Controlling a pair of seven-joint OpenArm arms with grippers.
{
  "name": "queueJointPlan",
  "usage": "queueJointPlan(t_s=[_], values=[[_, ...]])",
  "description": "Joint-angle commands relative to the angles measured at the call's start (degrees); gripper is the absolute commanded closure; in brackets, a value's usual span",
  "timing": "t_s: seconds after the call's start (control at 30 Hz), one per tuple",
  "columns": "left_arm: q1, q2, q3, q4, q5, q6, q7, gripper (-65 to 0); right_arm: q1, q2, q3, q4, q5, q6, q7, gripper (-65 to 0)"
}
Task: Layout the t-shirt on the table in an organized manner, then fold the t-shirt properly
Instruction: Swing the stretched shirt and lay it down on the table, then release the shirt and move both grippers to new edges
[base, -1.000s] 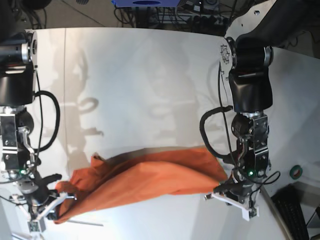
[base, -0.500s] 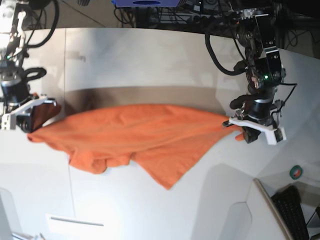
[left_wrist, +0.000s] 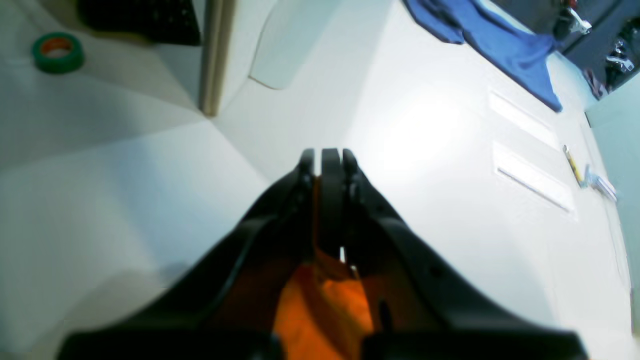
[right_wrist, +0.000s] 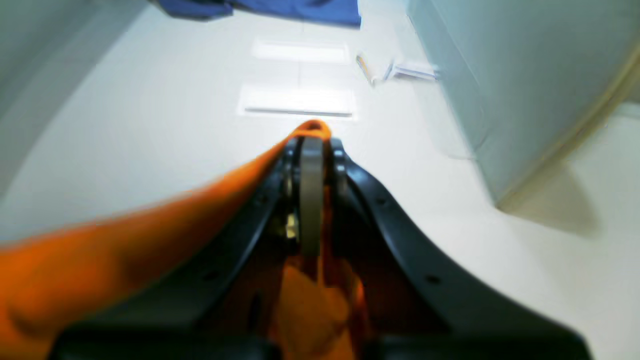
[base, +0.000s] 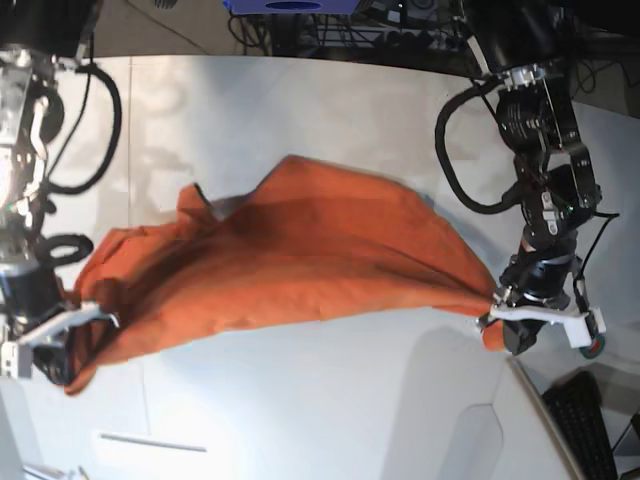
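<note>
Seen from the base view, moving left to right: at the far left, the right gripper (base: 62, 335) has its fingers clamped together on one end of the orange t-shirt (base: 290, 260), low near the left edge of the white table (base: 300, 110). From there the shirt stretches across the middle of the frame as a wide, billowing band, its upper edge rising to a peak near the centre and its lower edge running almost level. It narrows toward the right, where the left gripper (base: 535, 325) pinches the other end with fingers closed on the cloth, just beside the table's curved right edge.

From the right wrist view, orange fabric pokes out past the closed fingertips (right_wrist: 311, 150) and trails off to the left. From the left wrist view, a fold of orange sits squeezed between the closed fingertips (left_wrist: 330, 165). A green roll of tape (left_wrist: 58, 52) lies at upper left, and a blue cloth (left_wrist: 495, 40) lies at upper right, well apart from the gripper.
</note>
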Motion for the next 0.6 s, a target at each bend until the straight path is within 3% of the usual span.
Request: queueJointPlan(t_s=[0.0, 0.07, 0.2, 0.23, 0.3, 0.37, 0.4, 0.5, 0.57], values=[[-3.1, -0.3, 0.0, -2.2, -0.3, 0.0, -1.0, 0.0, 4.3, 1.2, -1.1, -3.5, 0.0, -0.5, -0.1, 0.0], [-7.5, -0.4, -0.1, -9.1, 1.7, 0.0, -1.4, 0.0, 11.2, 1.8, -3.9, -13.7, 0.0, -0.5, -1.3, 0.0], [-17.5, 0.0, -0.1, -24.4, 11.5, 0.0, -1.5, 0.0, 25.1, 2.2, -9.3, -37.5, 0.1, -0.5, -1.2, -1.1], [-19.8, 0.0, -0.1, -28.3, 13.3, 0.0, -1.6, 0.0, 28.4, 2.1, -10.0, -43.6, 0.1, -0.5, -1.0, -10.8], [-24.3, 0.0, -0.7, -35.2, 14.6, 0.0, -1.7, -16.3, 33.6, 2.0, -10.5, -53.1, 0.1, -0.5, -0.8, -27.9], [-26.9, -0.4, -0.8, -39.6, 14.1, 0.0, -3.6, -31.6, 34.7, 2.2, -10.6, -55.6, 0.1, -0.4, -0.3, -39.2], [-27.1, -0.6, -0.8, -40.7, 13.9, 0.0, -5.4, -40.2, 34.5, 2.3, -10.5, -54.6, 0.1, -0.4, -0.4, -42.0], [-26.3, -1.4, -0.7, -41.0, 12.1, -0.3, -7.8, -64.0, 30.5, 3.2, -10.1, -50.0, 0.1, -0.5, -0.7, -42.5], [-23.0, -2.5, -0.5, -39.4, 8.5, -0.3, -7.8, -65.0, 25.9, 3.3, -10.0, -45.1, 0.2, -0.6, -1.2, -42.5]])
